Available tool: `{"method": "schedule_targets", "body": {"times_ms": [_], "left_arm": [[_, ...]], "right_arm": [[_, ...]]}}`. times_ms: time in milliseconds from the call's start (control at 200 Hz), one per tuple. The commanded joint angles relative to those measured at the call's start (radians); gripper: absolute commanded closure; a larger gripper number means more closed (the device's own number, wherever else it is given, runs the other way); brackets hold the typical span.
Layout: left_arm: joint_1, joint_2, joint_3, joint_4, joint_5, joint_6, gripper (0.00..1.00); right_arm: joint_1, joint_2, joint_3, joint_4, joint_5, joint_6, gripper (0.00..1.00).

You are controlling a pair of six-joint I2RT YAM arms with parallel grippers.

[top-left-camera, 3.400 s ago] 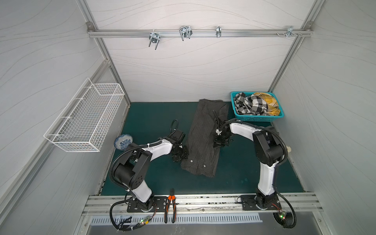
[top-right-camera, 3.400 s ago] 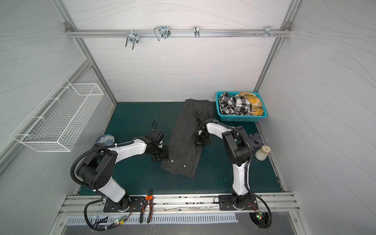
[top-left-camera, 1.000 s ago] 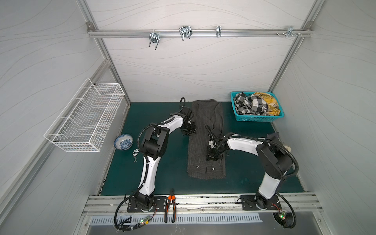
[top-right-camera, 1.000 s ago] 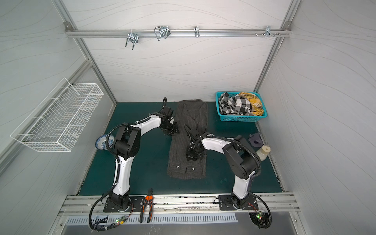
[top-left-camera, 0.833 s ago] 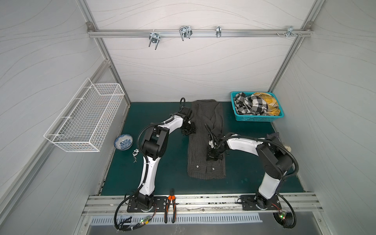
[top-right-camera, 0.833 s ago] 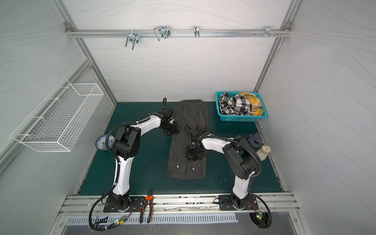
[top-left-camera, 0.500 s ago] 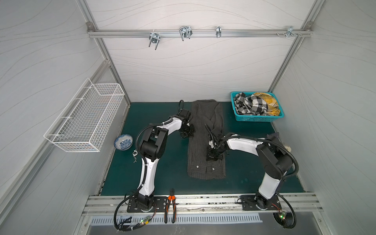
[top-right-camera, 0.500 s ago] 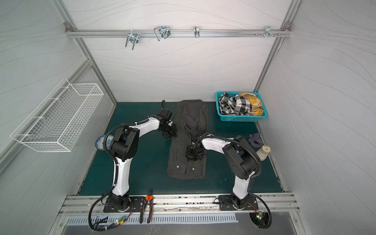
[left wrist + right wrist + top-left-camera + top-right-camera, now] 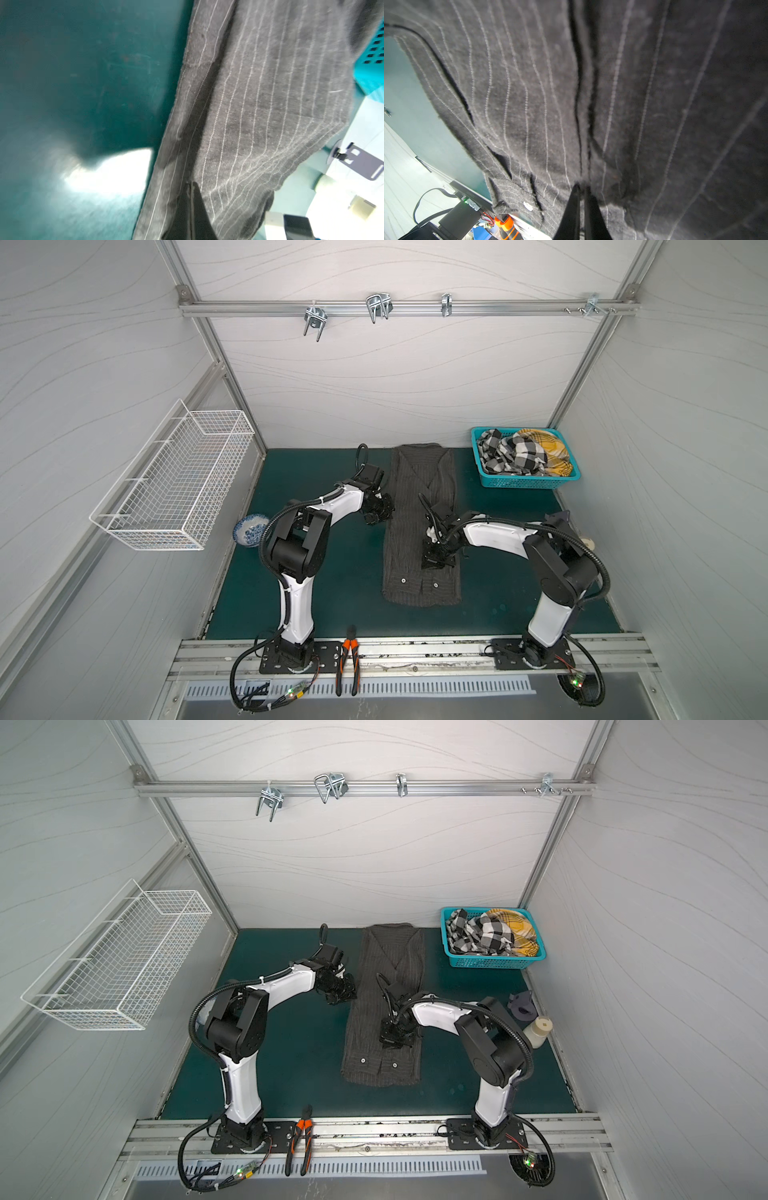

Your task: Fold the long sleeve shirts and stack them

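Charcoal pinstriped shirt (image 9: 406, 537) is lying lengthwise on teal desk (image 9: 332, 576) | left jaws are pinching its left edge | right jaws are clamping a mid-shirt fold

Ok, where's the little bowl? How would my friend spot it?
Find the white wire basket fixed to the left wall. Just below its near end, at the left edge of the green mat, sits the little bowl. It is the only round dish there, white with blue patterning, unlike the teal laundry basket far across.
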Motion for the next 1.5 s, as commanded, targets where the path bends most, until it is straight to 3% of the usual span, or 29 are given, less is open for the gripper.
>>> {"method": "schedule_targets", "body": {"times_ms": [0, 145, 305, 460, 595, 745, 900, 1081, 1496], "left_arm": [[0.007, -0.005, -0.028, 0.027, -0.024, -0.007, 1.00], [0.005, 0.015, -0.078, 0.074, -0.015, -0.014, 1.00], [0.007, 0.094, -0.031, 0.041, 0.038, -0.014, 0.94], [0.007, 0.032, -0.031, 0.017, 0.015, -0.018, 0.72], [0.007, -0.065, -0.014, -0.102, -0.064, 0.003, 0.66], [0.007, -0.206, -0.125, -0.115, -0.083, -0.004, 0.65], [0.007, -0.309, -0.295, -0.054, 0.003, -0.050, 0.70], [0.007, -0.418, -0.509, 0.051, 0.057, -0.123, 0.74], [0.006, -0.547, -0.625, 0.033, 0.070, -0.145, 0.73]], "right_arm": [[0.005, -0.025, -0.007, -0.029, 0.002, 0.016, 0.91], [0.007, -0.035, 0.000, -0.043, 0.000, 0.015, 0.90], [0.008, -0.067, 0.027, -0.095, 0.019, 0.010, 0.76], [0.037, -0.115, 0.033, -0.130, 0.029, 0.007, 0.65], [0.090, -0.144, 0.026, -0.163, 0.058, 0.011, 0.54], [0.159, -0.158, 0.015, -0.186, 0.084, 0.040, 0.54], [0.226, -0.149, -0.003, -0.185, 0.109, 0.071, 0.55], [0.230, -0.124, -0.015, -0.190, 0.130, 0.095, 0.55], [0.233, -0.083, -0.048, -0.081, 0.077, 0.140, 0.63]]}}
